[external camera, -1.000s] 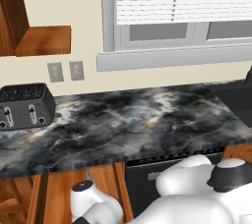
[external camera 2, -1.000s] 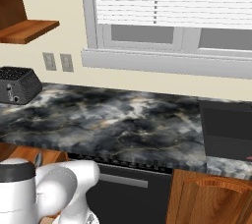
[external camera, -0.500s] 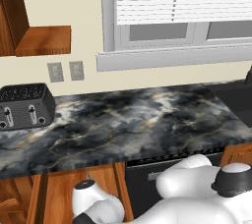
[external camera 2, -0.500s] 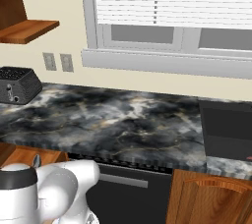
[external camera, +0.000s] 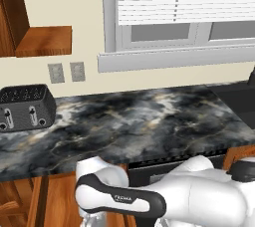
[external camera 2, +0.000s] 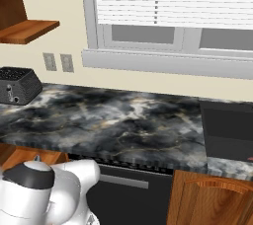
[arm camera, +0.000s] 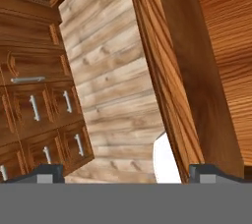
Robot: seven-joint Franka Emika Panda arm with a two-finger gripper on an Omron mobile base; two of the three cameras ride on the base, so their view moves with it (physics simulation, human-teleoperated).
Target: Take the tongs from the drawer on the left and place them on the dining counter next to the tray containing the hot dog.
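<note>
My gripper (arm camera: 128, 173) is open in the hand view, its two dark fingertips (arm camera: 45, 171) set wide apart with nothing between them. It hangs low beside a broad reddish-brown wooden board (arm camera: 187, 70) that runs slantwise across the right; I cannot tell what this board belongs to. At the left is a shut drawer front (arm camera: 29, 70) with one horizontal silver bar handle, above cabinet doors (arm camera: 34, 110) with upright handles. The tongs, the tray and the dining counter are out of view. In both base views my arm (external camera: 164, 196) bends down below the counter's front edge.
A marbled counter (external camera: 139, 121) over cabinets spans both base views under a window. A black toaster (external camera: 25, 107) stands at its left end and a dark cooktop (external camera 2: 227, 125) at its right. Below it is a dark appliance front (external camera 2: 133, 194). Pale plank floor (arm camera: 113, 80) lies under the hand.
The arm's joints have shifted in both base views. The counter and the things on it have not moved.
</note>
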